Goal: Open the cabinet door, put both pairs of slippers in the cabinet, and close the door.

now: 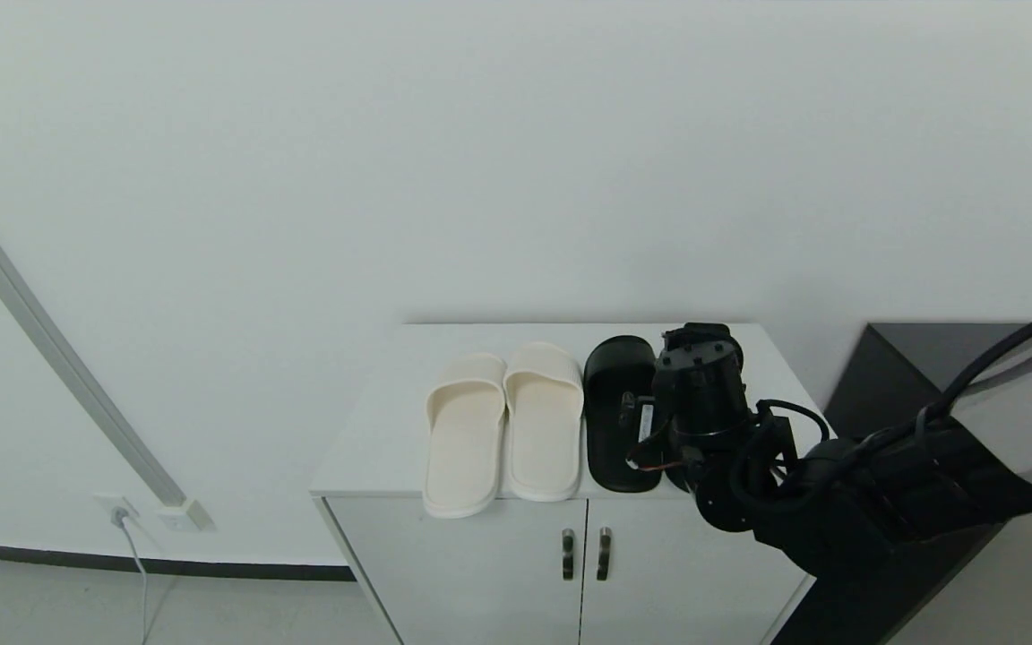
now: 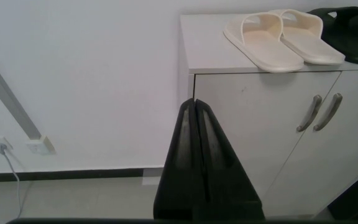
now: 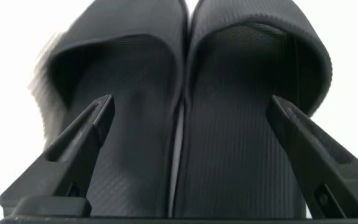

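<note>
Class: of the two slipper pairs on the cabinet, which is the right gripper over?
The black pair: the open right gripper frames it; the cream pair lies beside it, toward the robot's left.

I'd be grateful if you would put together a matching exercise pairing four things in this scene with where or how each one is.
1. cream slippers
2. black slippers
3. cabinet doors
4. left gripper

A. closed, handles side by side
B. fingers pressed together, holding nothing
C. straddled by the open right gripper
D. on the cabinet top, nearer its left edge

Pairs: 1-D, 2-C, 3-A, 4-B.
</note>
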{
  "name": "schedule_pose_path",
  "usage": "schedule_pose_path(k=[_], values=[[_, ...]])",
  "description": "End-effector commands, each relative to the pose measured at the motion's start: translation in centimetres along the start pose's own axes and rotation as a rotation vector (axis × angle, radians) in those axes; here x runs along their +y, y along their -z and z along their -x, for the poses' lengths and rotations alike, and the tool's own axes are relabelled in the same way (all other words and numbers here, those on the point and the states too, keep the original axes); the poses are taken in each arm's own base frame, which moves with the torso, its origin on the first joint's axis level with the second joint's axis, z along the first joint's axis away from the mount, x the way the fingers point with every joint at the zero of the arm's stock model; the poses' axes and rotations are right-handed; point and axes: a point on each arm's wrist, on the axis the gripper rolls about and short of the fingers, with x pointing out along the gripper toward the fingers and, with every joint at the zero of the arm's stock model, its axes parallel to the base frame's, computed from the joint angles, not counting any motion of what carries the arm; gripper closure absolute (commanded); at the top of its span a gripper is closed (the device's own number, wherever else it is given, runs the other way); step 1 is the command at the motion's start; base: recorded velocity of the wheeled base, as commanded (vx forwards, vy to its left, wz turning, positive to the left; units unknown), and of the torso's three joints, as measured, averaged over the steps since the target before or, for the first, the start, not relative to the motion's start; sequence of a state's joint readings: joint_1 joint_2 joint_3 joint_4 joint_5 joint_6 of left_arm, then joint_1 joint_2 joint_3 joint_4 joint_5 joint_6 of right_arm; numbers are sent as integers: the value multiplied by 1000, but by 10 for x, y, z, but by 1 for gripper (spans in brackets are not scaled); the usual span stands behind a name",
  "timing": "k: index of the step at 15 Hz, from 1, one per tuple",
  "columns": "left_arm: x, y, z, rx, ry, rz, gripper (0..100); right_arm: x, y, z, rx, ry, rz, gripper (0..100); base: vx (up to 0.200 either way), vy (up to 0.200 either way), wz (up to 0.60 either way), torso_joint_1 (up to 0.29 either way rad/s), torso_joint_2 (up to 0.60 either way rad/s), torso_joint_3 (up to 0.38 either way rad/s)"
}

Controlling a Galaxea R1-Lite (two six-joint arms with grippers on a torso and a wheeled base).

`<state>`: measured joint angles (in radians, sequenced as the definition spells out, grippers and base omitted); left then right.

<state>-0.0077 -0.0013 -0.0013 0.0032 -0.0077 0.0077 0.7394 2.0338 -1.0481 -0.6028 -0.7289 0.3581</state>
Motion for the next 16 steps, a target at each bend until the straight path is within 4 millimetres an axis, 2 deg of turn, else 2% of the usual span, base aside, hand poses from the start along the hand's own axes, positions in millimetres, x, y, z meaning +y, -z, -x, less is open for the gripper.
schedule_pose_path(k=[1,7,13,14,16], values=[[0,0,0,2,-1,0,100,1,3,-12,1,17,1,0,0,0,0,0,0,0],[0,0,0,2,-1,0,100,4,-1,-34,-22,40,12,0,0,0,0,0,0,0],[0,0,0,1,0,0,100,10,-7,-43,-47,40,30,0,0,0,0,0,0,0],[0,0,0,1,0,0,100,10,-9,-45,-52,42,33,100,0,0,0,0,0,0],[0,0,0,1,-2,0,100,10,-10,-45,-53,43,34,100,0,0,0,0,0,0]])
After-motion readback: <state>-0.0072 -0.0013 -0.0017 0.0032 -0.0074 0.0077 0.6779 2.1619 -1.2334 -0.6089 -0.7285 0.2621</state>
